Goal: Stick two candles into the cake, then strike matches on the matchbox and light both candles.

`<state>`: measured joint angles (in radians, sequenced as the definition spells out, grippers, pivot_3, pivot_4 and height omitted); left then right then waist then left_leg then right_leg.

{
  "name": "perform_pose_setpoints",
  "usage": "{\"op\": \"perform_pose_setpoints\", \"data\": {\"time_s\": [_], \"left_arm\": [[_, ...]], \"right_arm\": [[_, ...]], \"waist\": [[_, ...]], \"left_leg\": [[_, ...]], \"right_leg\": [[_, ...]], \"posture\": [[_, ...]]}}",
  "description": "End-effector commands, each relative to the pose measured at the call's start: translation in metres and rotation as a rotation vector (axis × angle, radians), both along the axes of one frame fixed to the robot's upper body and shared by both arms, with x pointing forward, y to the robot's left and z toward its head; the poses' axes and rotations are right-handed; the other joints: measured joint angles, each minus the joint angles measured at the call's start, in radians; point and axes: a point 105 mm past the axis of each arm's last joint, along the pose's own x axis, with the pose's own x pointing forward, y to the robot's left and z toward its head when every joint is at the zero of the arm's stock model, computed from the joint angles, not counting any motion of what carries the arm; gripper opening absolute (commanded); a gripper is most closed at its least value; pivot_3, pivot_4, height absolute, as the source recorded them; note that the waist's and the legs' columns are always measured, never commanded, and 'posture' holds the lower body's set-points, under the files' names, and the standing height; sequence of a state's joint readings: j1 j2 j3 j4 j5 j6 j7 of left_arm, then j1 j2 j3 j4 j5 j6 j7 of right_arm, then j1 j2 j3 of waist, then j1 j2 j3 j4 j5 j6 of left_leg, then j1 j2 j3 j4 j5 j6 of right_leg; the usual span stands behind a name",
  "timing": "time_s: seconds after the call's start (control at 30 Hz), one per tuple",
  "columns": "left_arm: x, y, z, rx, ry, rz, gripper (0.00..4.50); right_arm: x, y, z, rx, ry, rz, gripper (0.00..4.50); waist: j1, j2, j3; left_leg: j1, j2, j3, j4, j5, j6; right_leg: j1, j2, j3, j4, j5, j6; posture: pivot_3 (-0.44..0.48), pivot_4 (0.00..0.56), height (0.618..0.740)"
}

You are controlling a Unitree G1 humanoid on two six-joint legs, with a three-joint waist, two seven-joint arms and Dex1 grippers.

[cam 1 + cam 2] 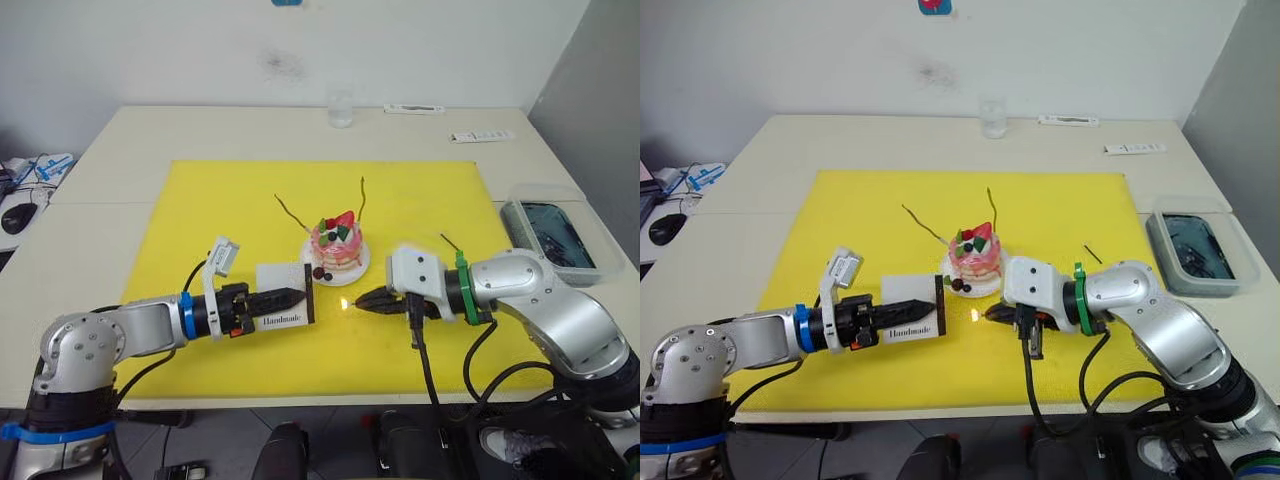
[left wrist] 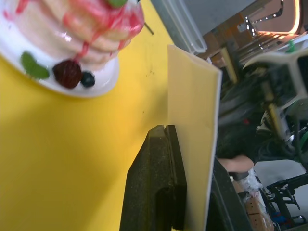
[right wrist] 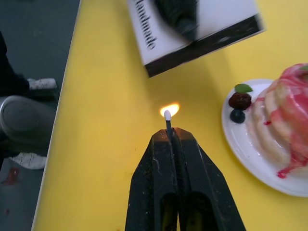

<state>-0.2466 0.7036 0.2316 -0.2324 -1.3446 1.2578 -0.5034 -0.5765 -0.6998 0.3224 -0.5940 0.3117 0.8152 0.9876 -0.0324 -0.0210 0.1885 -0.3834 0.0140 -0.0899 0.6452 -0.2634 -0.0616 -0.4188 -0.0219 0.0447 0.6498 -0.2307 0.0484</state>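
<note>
Head view: left gripper [image 1: 290,297] clamps the matchbox [image 1: 284,294] by its flat faces; cake [image 1: 337,247] beyond, both candles [image 1: 361,200] planted.
Left wrist: stiff, light card box.
Right wrist: right gripper [image 3: 172,135] pinches the lit match [image 3: 168,121]; brittle, short-burning.

Cream table [image 1: 110,170], large yellow mat [image 1: 200,220] spread over its middle. On the mat: white plate [image 1: 355,268] bearing the cake, one short dark match [image 1: 450,242] lying loose. Beyond the mat: clear glass [image 1: 341,108], two white flat items [image 1: 482,136]. Dark-filled tray [image 1: 552,236] at right edge.
</note>
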Motion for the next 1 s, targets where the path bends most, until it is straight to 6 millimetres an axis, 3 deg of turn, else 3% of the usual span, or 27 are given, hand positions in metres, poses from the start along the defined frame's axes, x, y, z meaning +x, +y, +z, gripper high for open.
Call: {"op": "perform_pose_setpoints", "data": {"time_s": [0.03,0.23,0.67,1.0], "left_arm": [[-0.003,0.0,0.008,0.008,-0.059,-0.012,0.0],[-0.004,0.002,-0.001,0.041,-0.058,-0.007,0.0],[-0.008,-0.006,-0.01,0.053,-0.065,-0.028,0.0],[-0.009,-0.011,-0.01,0.045,-0.069,-0.041,0.0]], "right_arm": [[0.0,0.003,0.014,0.039,-0.04,0.002,0.02],[0.009,0.015,0.03,0.125,-0.037,-0.031,0.02],[0.039,0.069,0.064,0.355,-0.044,-0.17,0.02],[0.054,0.086,0.065,0.424,-0.049,-0.255,0.02]], "waist": [[0.0,0.0,0.0],[0.0,0.0,0.0],[-0.002,0.0,0.0],[-0.003,0.0,0.0]], "left_leg": [[0.0,0.0,0.0,0.0,0.0,0.0],[0.0,0.0,0.001,0.0,0.0,0.0],[-0.001,0.0,0.0,-0.001,0.0,0.0],[-0.001,0.0,0.0,-0.001,0.0,0.0]], "right_leg": [[0.0,0.0,0.0,0.0,0.0,0.0],[0.0,0.0,0.0,0.0,0.0,0.0],[-0.001,0.0,0.0,0.0,0.002,-0.004],[-0.001,0.0,0.0,0.0,0.003,-0.005]], "posture": [[0.0,0.15,0.74],[0.0,0.15,0.74],[0.0,0.15,0.74],[0.0,0.15,0.74]]}}
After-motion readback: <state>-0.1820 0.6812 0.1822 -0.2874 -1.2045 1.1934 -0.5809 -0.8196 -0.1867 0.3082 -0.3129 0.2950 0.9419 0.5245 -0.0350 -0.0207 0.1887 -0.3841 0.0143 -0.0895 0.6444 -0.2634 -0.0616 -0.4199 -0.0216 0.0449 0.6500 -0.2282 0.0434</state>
